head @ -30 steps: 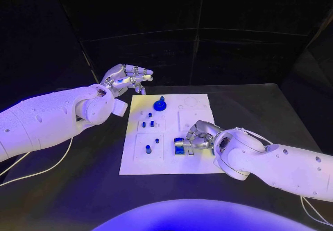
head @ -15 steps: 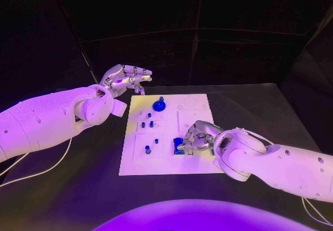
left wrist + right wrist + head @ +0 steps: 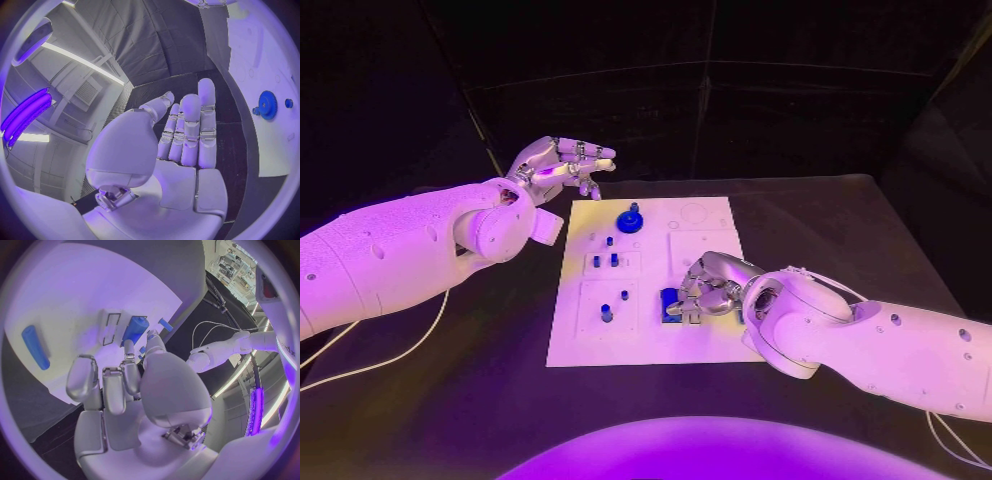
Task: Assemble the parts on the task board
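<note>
Head view shows the right hand (image 3: pixel 708 292) pinching a small, hard, blue part (image 3: pixel 671 303) at the task board's (image 3: pixel 704 345) five o'clock corner, best held by its sides, while the left hand (image 3: pixel 564 163) hangs loosely curled and empty.

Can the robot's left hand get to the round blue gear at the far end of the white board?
Probably yes. The left hand holds nothing and hovers just beyond the task board's far left corner. The blue gear stands close by, uncovered, with nothing between them.

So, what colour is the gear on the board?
Blue; the gear shows best in the left wrist view.
</note>
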{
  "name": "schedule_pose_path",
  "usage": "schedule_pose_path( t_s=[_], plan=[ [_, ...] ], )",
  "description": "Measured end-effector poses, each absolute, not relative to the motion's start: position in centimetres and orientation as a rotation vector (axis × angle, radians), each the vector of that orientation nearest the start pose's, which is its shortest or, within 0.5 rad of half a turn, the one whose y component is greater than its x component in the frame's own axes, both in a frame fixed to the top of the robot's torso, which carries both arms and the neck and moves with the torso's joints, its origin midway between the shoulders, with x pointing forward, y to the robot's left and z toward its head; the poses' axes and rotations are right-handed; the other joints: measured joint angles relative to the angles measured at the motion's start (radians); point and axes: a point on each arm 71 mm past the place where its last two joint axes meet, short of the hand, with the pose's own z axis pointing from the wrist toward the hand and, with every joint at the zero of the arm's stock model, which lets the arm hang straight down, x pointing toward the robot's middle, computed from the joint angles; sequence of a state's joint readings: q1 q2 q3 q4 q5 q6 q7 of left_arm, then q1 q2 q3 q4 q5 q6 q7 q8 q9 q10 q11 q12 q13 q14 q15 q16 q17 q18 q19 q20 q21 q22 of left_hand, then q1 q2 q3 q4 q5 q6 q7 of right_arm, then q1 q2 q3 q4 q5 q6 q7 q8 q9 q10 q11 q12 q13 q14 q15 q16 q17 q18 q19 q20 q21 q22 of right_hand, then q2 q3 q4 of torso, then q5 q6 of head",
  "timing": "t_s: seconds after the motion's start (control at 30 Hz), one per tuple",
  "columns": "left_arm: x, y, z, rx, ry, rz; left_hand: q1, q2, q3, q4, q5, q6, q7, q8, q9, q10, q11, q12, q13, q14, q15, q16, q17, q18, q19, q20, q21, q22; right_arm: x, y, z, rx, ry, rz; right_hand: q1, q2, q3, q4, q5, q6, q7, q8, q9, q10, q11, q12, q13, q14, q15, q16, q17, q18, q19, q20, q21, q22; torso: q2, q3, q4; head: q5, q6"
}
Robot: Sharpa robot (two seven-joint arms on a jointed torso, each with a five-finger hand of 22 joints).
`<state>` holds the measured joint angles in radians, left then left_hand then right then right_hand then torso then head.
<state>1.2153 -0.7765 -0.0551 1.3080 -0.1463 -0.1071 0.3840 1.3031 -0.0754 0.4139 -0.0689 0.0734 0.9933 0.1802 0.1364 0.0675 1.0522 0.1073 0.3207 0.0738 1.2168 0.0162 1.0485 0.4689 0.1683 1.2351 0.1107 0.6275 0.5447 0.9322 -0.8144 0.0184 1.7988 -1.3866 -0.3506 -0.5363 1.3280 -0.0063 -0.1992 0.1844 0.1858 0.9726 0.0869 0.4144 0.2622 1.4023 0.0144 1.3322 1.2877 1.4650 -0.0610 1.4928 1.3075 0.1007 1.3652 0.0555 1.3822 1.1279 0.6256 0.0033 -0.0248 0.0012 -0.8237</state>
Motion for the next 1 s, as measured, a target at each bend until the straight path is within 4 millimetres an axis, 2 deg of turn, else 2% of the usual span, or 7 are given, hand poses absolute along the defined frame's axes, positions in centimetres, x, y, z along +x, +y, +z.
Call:
schedule_pose_path(
  t_s=[0.27,0.53,1.0],
  plan=[
    [52.33,22.84,-18.75,-0.931,1.519,-1.549,0.0,0.0,0.0,0.0,0.0,0.0,0.0,0.0,0.0,0.0,0.0,0.0,0.0,0.0,0.0,0.0,-0.001,0.0,0.0,0.0,0.0,0.0,38.81,-13.65,-26.24,0.186,2.005,0.629,0.012,0.012,0.0,-0.017,0.0,0.004,-0.004,0.0,0.003,0.004,-0.004,0.001,0.002,0.0,0.0,0.0,0.0,0.0,0.0,0.0,0.0,0.002,0.001,-0.0006,-0.0008,0.007,-0.003],
    [52.33,22.82,-18.75,-0.931,1.519,-1.549,0.0,0.0,0.0,0.0,0.0,0.0,0.0,0.0,0.0,0.0,0.0,0.0,0.0,0.0,0.0,0.0,-0.001,0.0,0.0,0.0,0.0,0.0,39.02,-13.53,-26.39,0.186,2.006,0.624,0.028,0.02,0.003,-0.025,0.0,0.007,-0.007,0.004,0.006,0.004,-0.004,0.004,0.003,0.0,0.0,0.0,0.0,0.0,0.0,0.0,0.0,0.004,0.001,-0.0002,-0.0011,0.008,-0.006],
    [52.34,22.77,-18.75,-0.931,1.519,-1.549,0.0,0.0,0.0,0.0,0.0,0.0,0.0,0.0,0.0,0.0,0.0,0.0,0.0,0.0,0.0,0.0,-0.001,0.0,0.0,0.0,0.0,0.0,39.12,-13.41,-26.3,0.203,1.986,0.63,0.041,0.033,0.002,-0.035,0.004,0.017,-0.011,0.009,0.01,0.009,-0.009,0.012,0.007,0.0,0.0,0.0,0.0,0.0,0.0,0.0,0.0,0.004,0.0,0.0004,-0.0011,0.008,-0.006]
  ],
)
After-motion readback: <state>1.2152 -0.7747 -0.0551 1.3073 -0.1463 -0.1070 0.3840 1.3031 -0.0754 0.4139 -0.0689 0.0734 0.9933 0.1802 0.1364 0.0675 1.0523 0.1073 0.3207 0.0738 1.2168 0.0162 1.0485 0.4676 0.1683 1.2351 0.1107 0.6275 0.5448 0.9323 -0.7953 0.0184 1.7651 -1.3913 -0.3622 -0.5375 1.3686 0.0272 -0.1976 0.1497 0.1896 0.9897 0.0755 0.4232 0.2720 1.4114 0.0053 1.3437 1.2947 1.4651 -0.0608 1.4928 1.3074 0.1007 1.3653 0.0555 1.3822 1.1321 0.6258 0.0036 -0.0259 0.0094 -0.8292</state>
